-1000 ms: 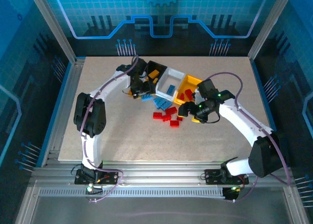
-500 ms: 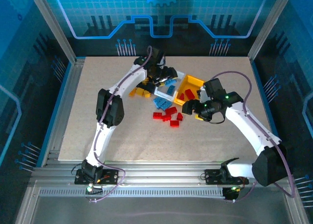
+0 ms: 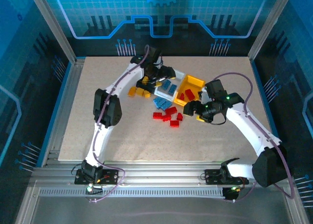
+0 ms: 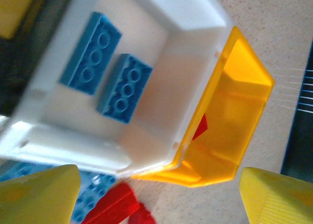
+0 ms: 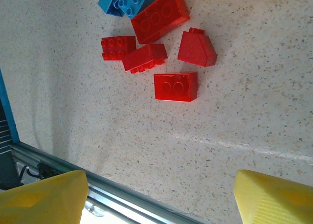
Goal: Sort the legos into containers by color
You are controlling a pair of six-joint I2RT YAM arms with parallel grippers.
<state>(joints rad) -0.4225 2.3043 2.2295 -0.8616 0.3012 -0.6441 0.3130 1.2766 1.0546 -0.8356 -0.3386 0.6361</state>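
While the left gripper (image 4: 157, 197) hangs over the white bin (image 4: 181, 9) with its yellow fingers (image 4: 36, 194) spread wide and nothing between them, two blue bricks (image 4: 124, 87) lie flat on that bin's floor, the plainest sign of work done in this sorting job. Touching the white bin on one side, the yellow bin (image 4: 244, 77) shows a red brick (image 4: 199, 128) through its open top, and the overhead camera shows more red inside. The black bin (image 4: 10, 53), on the white one's other side, is largely hidden under the left arm. A patch of orange-yellow shows at its edge, but what it holds cannot be told for certain. Plenty remains on the table (image 3: 122, 131): a few orange-yellow bricks (image 3: 138, 92) lie just beside the black bin. A loose blue cluster (image 3: 160, 102) sits in front of the white bin, and five red bricks (image 5: 175, 86) are grouped close together nearer the arms. The right gripper (image 5: 156, 197) hovers above that red group, its fingers (image 5: 274, 194) apart and empty. By the look of it the colours have their homes — blue to white, red to yellow, orange-yellow probably to black — and the job stands somewhere around midway, with pieces of every colour yet to be lifted off the table.
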